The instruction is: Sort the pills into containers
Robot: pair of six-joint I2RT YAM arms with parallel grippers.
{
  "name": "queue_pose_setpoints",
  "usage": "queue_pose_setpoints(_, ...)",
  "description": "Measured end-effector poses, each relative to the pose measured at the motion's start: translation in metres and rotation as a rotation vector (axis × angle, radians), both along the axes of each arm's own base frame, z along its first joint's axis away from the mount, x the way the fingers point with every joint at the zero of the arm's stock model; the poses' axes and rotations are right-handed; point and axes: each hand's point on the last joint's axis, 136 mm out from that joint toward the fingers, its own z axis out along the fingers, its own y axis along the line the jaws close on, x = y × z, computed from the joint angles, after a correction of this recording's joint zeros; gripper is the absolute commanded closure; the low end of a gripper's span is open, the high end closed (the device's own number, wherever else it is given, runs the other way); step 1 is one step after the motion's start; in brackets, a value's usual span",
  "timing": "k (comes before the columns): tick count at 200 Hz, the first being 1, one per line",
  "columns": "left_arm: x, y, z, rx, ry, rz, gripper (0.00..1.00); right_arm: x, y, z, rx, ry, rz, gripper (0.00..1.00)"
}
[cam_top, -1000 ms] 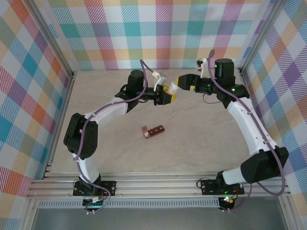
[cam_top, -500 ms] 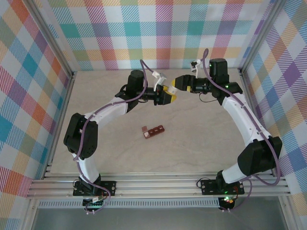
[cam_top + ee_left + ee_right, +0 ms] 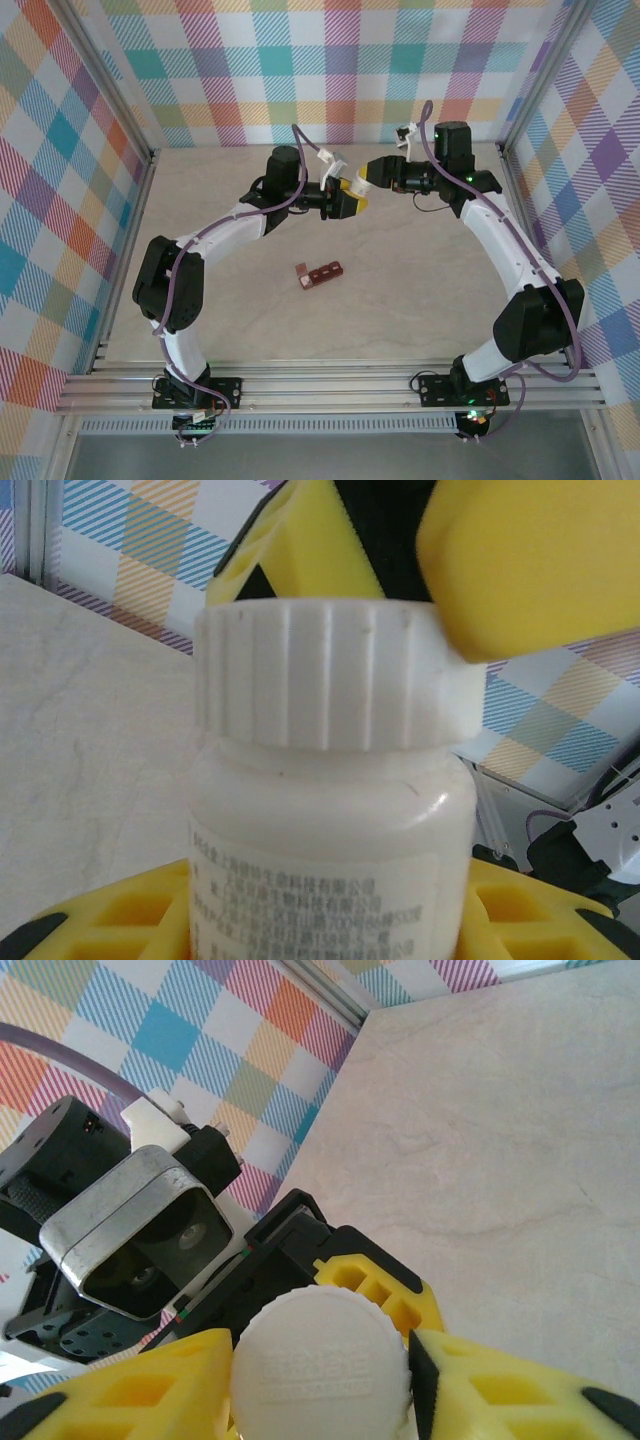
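The containers point(image 3: 321, 273), a dark red-brown strip of lidded squares, lie on the table mid-front, one end lid standing up. Both grippers meet in the air over the far middle. My left gripper point(image 3: 350, 204) point(image 3: 322, 915) is shut on the body of a white pill bottle point(image 3: 325, 825). My right gripper point(image 3: 368, 178) point(image 3: 322, 1380) is shut on the bottle's ribbed white cap point(image 3: 320, 1365) point(image 3: 320, 675), a yellow finger point(image 3: 530, 560) pressed on each side. The pills are hidden.
Checked walls enclose the beige table point(image 3: 420, 290) on three sides. The left arm's wrist camera point(image 3: 130, 1230) sits close behind the cap in the right wrist view. Metal rails point(image 3: 330, 385) run along the near edge.
My right gripper has slid left onto the bottle's cap and its fingers have shut on it. The left gripper and the containers have stayed still.
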Motion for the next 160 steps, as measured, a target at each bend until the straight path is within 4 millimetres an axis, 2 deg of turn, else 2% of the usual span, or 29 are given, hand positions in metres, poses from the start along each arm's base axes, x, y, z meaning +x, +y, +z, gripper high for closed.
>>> queue_pose_setpoints(50, -0.001, 0.000, -0.002, 0.007, 0.014, -0.003, 1.00, -0.003, 0.000, -0.004, -0.016, -0.021, -0.029, 0.61)
queue_pose_setpoints(121, -0.004, 0.001, -0.007, 0.020, 0.037, -0.012, 1.00, -0.004, 0.003, -0.008, -0.145, 0.002, -0.318, 0.58)
queue_pose_setpoints(160, -0.003, 0.002, -0.011, 0.033, 0.056, -0.005, 1.00, -0.001, 0.003, -0.012, -0.156, 0.026, -0.393, 0.57)
